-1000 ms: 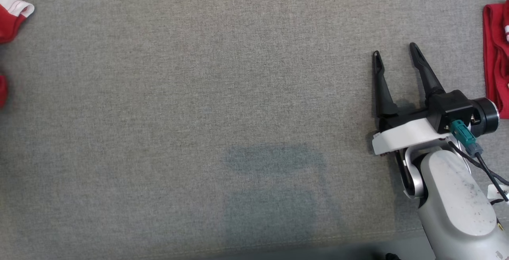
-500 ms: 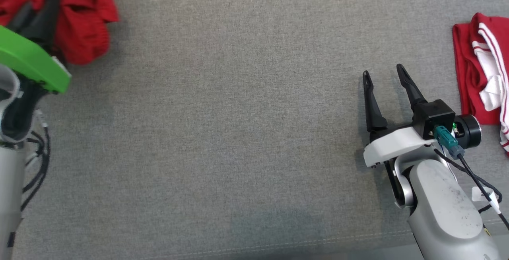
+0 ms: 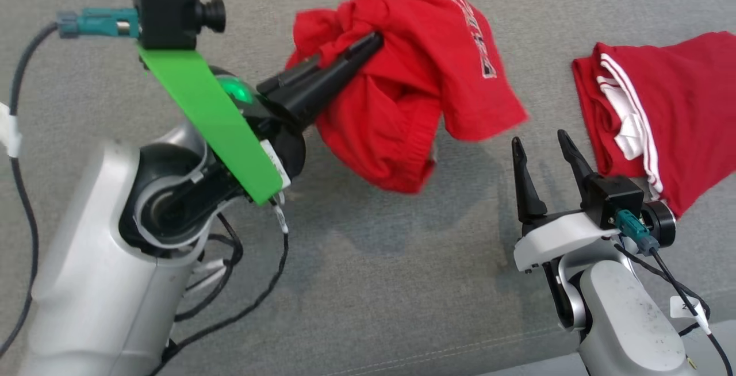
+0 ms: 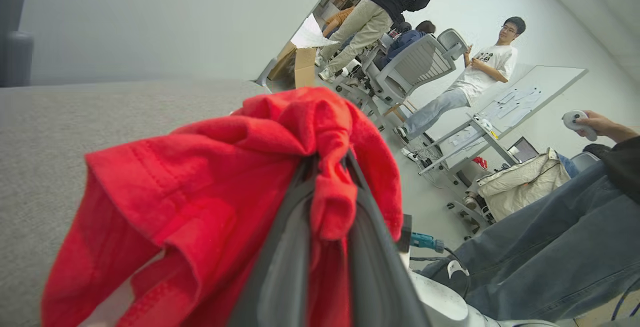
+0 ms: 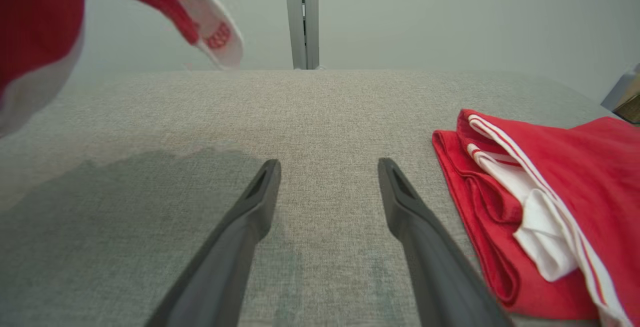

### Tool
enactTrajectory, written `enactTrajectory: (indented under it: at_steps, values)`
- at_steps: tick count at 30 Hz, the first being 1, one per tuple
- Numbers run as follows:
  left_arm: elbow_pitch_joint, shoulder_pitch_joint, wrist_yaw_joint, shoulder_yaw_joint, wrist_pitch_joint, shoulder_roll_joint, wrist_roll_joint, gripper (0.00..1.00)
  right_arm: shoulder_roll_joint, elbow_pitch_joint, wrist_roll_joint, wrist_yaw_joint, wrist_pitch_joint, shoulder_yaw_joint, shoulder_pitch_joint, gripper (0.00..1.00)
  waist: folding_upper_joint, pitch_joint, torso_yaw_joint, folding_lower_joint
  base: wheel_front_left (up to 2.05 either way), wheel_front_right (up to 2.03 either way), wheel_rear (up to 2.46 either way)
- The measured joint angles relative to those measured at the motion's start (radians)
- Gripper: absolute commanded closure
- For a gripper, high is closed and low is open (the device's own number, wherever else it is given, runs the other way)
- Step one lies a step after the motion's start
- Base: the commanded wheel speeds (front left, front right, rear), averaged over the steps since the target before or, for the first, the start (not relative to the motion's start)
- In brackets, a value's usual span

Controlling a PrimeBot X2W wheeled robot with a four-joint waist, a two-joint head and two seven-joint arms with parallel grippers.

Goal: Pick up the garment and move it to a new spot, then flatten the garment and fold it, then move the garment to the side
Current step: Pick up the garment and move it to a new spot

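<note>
A bunched red garment [image 3: 402, 94] hangs above the grey table, pinched by my left gripper [image 3: 371, 42], whose dark fingers are shut on a fold of it. In the left wrist view the red garment [image 4: 210, 182] drapes over both fingers [image 4: 285, 247]. Its white-trimmed edge shows in the right wrist view as the garment [image 5: 30, 22] at the upper left. My right gripper [image 3: 537, 140] stands open low on the table, right of the hanging cloth, with nothing between its fingers [image 5: 240, 232].
A folded red and white garment [image 3: 661, 117] lies on the grey table [image 3: 368, 284] at the right, close to my right gripper; the right wrist view shows the same folded garment [image 5: 545, 217]. Several people [image 4: 480, 77] and chairs are beyond the table.
The head camera has tilted and the picture shifted. My left arm has swung in from the left with the red garment lifted toward the middle. The right gripper stays open.
</note>
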State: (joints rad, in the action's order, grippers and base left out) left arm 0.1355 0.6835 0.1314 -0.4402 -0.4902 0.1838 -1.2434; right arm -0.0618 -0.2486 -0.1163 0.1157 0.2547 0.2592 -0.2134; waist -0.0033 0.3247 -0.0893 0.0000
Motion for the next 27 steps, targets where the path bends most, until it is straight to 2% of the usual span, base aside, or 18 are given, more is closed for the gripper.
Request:
enactTrajectory:
  at_steps: [2, 5, 8, 13, 15, 18, 22, 27]
  values:
    - [0.014, -0.04, 0.0, -0.005, -0.029, -0.008, -0.036, 1.0, 0.001, 0.002, -0.004, 0.0, 0.0, 0.0, 0.008, 0.0, 0.0, -0.009, -0.024, 0.0, 0.0, 0.0, 0.0]
    - [0.043, -0.093, 0.0, -0.03, -0.05, 0.003, -0.027, 1.0, 0.002, 0.004, -0.007, 0.0, 0.0, -0.001, 0.024, 0.0, 0.0, -0.017, -0.06, 0.0, 0.0, 0.0, 0.0]
    - [0.041, -0.126, -0.018, -0.026, -0.04, 0.042, 0.039, 1.0, 0.002, 0.007, -0.007, 0.0, 0.0, -0.003, 0.037, 0.0, 0.0, -0.021, -0.094, 0.0, 0.0, 0.0, 0.0]
    - [-0.001, -0.204, -0.041, -0.015, 0.011, 0.149, 0.221, 1.0, 0.003, 0.024, -0.01, 0.0, 0.0, -0.018, 0.04, 0.0, 0.0, -0.019, -0.14, 0.0, 0.0, 0.0, 0.0]
    - [-0.02, -0.251, -0.044, -0.026, 0.023, 0.152, 0.244, 1.0, 0.004, 0.031, -0.01, 0.001, 0.0, -0.03, 0.042, 0.0, 0.0, -0.015, -0.15, 0.0, 0.0, 0.0, 0.0]
    - [-0.039, -0.317, -0.044, -0.07, 0.036, 0.161, 0.3, 1.0, 0.003, 0.035, -0.009, 0.002, 0.0, -0.043, 0.049, 0.0, 0.0, -0.011, -0.149, 0.0, 0.0, 0.0, 0.0]
    - [-0.073, -0.383, -0.054, -0.093, 0.057, 0.213, 0.381, 1.0, 0.004, 0.037, -0.003, 0.002, 0.0, -0.047, 0.061, 0.0, 0.0, -0.013, -0.132, 0.0, 0.0, 0.0, 0.0]
    - [-0.088, -0.452, -0.068, -0.111, 0.097, 0.198, 0.387, 1.0, -0.003, 0.039, 0.016, 0.002, 0.0, -0.03, 0.061, 0.0, 0.0, -0.02, -0.1, 0.0, 0.0, 0.0, 0.0]
